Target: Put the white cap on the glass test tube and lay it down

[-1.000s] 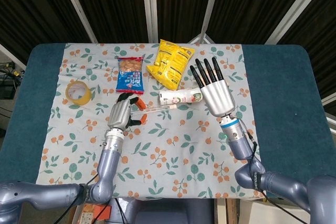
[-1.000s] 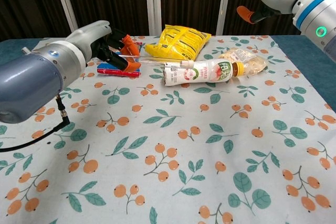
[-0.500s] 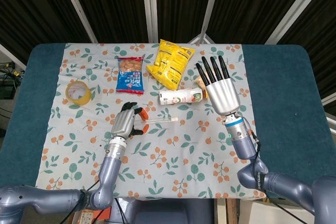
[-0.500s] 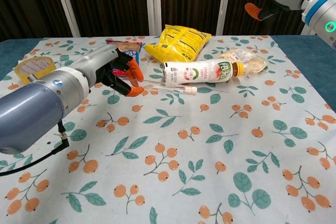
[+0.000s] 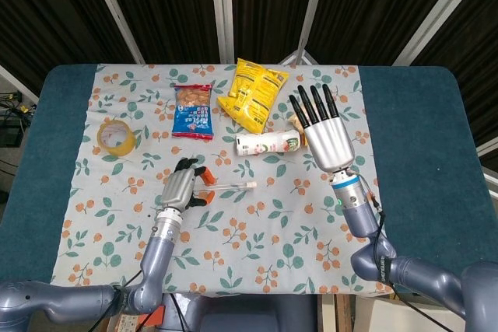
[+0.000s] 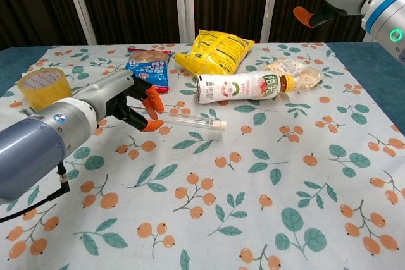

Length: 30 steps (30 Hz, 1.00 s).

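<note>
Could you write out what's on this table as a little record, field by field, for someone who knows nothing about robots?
Test tube: glass test tube held in the left hand above the floral cloth, white cap on its end
Left hand: left hand holding the tube near its uncapped end
Right hand: right hand raised, fingers spread, holding nothing
Nearby: lying bottle, yellow snack bag, blue snack packet, tape roll

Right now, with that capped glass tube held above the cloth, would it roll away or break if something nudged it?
Probably it wouldn't roll away: the glass test tube is a smooth cylinder, but the left hand holds it above the patterned cloth. It looks thin and clear, so likely fragile and light. The left hand has it near its closed end, which should keep it in place.
</note>
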Tool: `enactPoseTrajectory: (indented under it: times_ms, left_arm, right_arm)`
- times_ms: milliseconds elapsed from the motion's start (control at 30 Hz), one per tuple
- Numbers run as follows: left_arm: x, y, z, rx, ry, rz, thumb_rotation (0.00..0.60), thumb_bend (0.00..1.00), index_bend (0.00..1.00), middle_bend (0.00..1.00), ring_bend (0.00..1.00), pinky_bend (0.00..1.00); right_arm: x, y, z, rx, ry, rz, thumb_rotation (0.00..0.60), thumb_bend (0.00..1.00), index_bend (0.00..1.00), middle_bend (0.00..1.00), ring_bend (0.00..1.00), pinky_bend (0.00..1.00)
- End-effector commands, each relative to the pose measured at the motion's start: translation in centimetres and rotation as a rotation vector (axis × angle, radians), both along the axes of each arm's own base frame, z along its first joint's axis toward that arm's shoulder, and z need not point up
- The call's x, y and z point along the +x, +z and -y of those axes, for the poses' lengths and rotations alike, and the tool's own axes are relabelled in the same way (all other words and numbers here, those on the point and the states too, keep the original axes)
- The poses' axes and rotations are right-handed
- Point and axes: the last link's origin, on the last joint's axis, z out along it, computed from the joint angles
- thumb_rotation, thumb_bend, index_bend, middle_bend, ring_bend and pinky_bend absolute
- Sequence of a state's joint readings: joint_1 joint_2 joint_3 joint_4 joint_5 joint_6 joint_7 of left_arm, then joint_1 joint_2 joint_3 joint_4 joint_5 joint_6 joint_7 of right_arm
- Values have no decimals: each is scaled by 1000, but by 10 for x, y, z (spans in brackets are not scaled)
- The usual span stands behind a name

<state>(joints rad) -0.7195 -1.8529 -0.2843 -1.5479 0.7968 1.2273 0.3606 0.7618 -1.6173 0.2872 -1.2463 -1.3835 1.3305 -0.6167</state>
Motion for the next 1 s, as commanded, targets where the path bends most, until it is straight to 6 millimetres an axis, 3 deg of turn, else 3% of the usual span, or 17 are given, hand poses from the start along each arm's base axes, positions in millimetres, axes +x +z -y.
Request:
enactPoseTrajectory:
  times_ms: [33, 267, 600, 733, 1000]
  left_arm:
    - [-6, 1, 1, -6, 7, -10, 600, 517, 691, 474, 125, 0]
    - [-18, 3, 5, -26, 25, -29, 600, 489, 669, 464, 125, 0]
    - [-29, 13, 10, -28, 24, -35, 600, 326, 577, 384, 118, 0]
    - [-31, 21, 12, -20, 7, -29, 600, 238, 523, 326, 107, 0]
    - [-41, 38, 18, 0, 8, -22, 600, 211, 475, 271, 86, 0]
  right_arm:
    - [0, -2, -1, 4, -2, 1, 600, 466, 72, 11, 0, 0]
    - [2, -4, -4, 5, -4, 5, 600, 465, 72, 11, 0, 0]
    - [3, -2, -11, 7, -17, 16, 600, 437, 72, 8, 0, 0]
    - [0, 0, -18, 16, -33, 33, 600, 404, 65, 6, 0, 0]
    - [-20, 4, -34, 41, -110, 65, 600, 403, 54, 0, 0, 0]
